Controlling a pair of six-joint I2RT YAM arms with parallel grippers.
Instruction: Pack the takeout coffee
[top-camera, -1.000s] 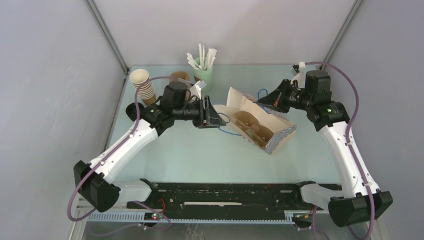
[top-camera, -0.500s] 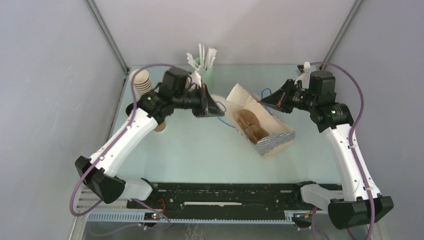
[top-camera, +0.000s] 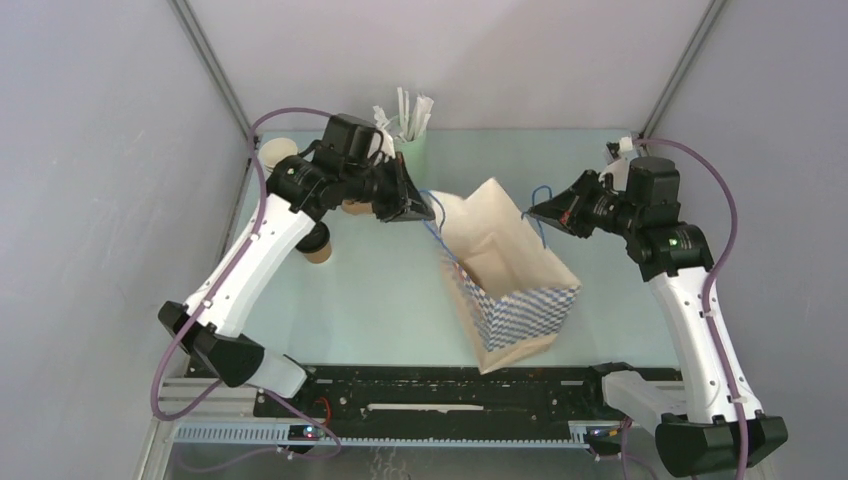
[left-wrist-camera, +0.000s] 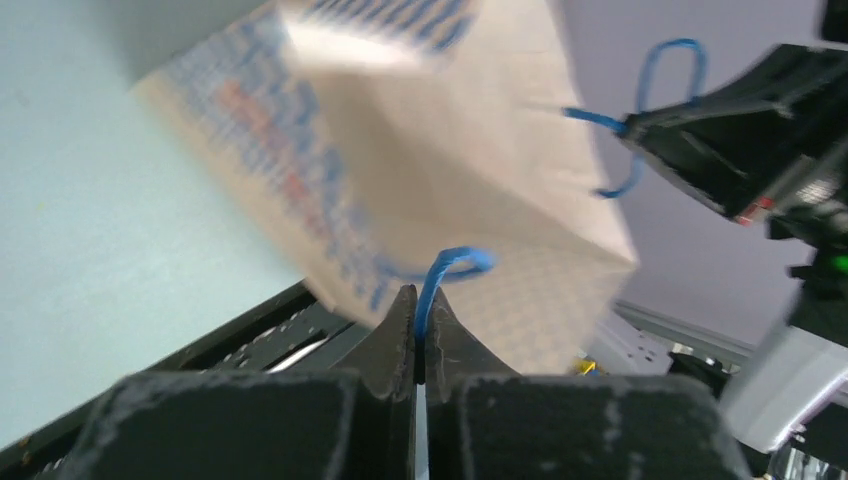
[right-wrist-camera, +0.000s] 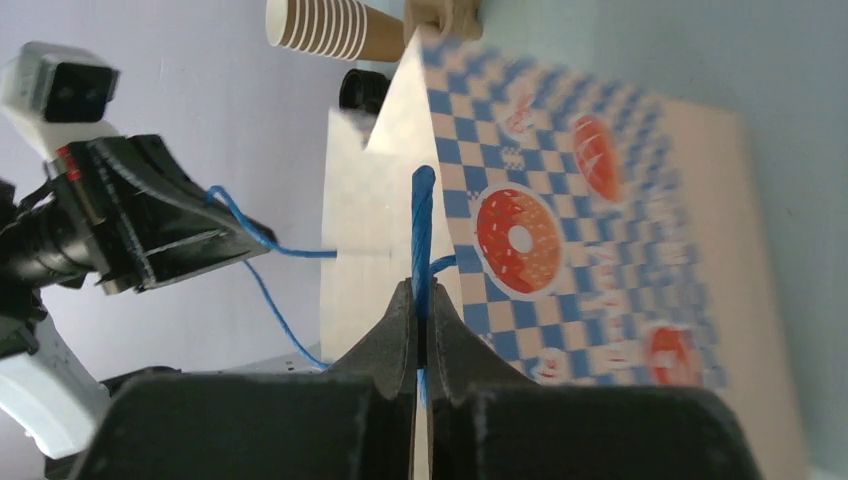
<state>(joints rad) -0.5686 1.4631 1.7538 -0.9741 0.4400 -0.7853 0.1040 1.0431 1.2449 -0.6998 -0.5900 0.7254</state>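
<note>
The paper bag (top-camera: 525, 305) is tan with blue-and-white checks and orange-red doughnuts; its cord handles (left-wrist-camera: 455, 265) are bright blue. The table (top-camera: 380, 300) is pale green. At 9 o'clock from the bag stands a brown, black-lidded coffee cup (top-camera: 320, 250); the stacked cups (right-wrist-camera: 330, 28) are ribbed brown.

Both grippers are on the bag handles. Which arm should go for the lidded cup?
Left, likely: the lidded cup sits by the left arm; the bag lies between it and the right gripper.
</note>
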